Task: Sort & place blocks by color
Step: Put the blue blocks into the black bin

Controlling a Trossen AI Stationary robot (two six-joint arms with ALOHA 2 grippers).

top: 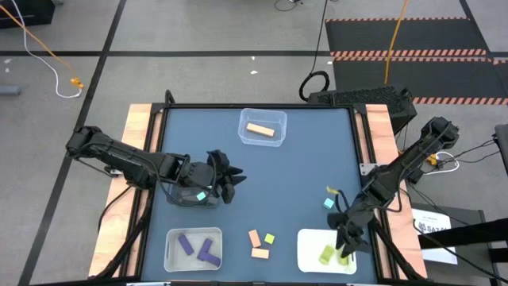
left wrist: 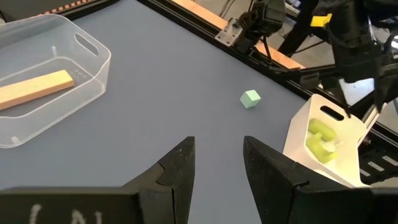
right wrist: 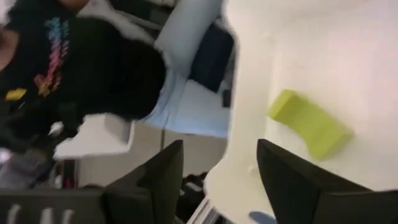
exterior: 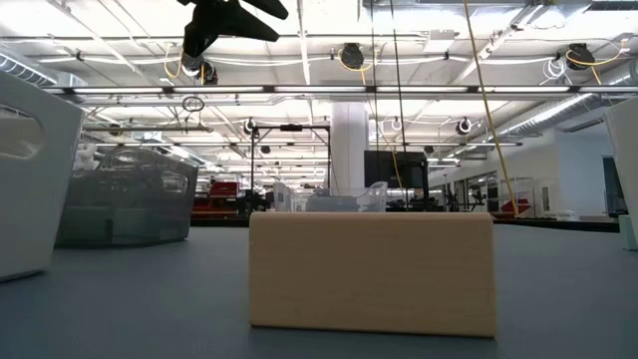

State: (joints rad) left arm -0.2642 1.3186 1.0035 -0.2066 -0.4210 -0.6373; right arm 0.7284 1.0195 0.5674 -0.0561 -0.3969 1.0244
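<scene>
My left gripper [top: 235,181] [left wrist: 217,146] is open and holds nothing. It hovers just right of the dark bin [top: 189,195], which has a teal block [top: 202,195] in it. My right gripper [top: 344,245] [right wrist: 221,149] is open over the white bin [top: 311,256], above the yellow-green blocks [top: 327,254] [right wrist: 310,123] lying inside. Loose on the table are two tan blocks [top: 254,237] [top: 259,253], a yellow-green cube [top: 270,238], a teal cube [top: 329,203] [left wrist: 250,98] and a small yellow piece [top: 332,191]. One tan block [exterior: 371,269] fills the low view.
A clear bin [top: 263,137] at the far middle holds a tan bar [top: 259,129] [left wrist: 34,88]. A clear bin [top: 171,253] at the near left holds purple blocks [top: 198,248]. Wooden rails [top: 136,127] run along both table sides. A person in a black shirt [right wrist: 93,68] shows beyond the table.
</scene>
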